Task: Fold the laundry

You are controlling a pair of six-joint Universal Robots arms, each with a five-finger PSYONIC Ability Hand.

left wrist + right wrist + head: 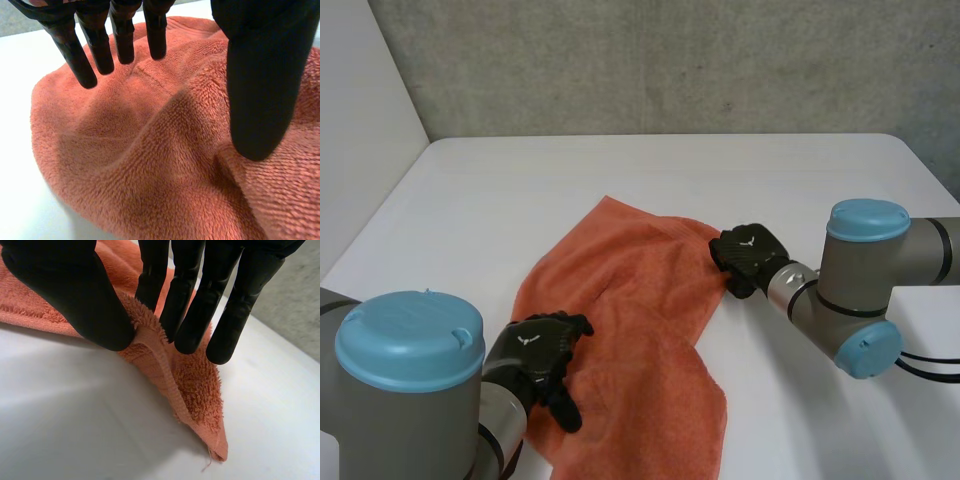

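As seen from head: towel (640, 300) crumpled on table (620, 170), left hand (535, 350) on its left edge, right hand (748, 255) at right corner. Left wrist: fingers (85, 60) straight, possibly touching pile. Right wrist: thumb (75, 295) and fingers pinching towel edge; shallow pinch, may slip when lifted.

White counter (650, 170) here, its far right corner rounded off. One item lying on it: an orange towel (640, 300), rumpled terry, stretched slantwise from about the middle of the counter down toward the near edge. One corner points toward the far side, and the near part is doubled over itself in a thick flap. Left wrist view: the cloth bulges in soft ridges, its curved edge resting on the white surface. Right wrist view: a hemmed corner tip touches the counter, and the edge next to it stands raised.
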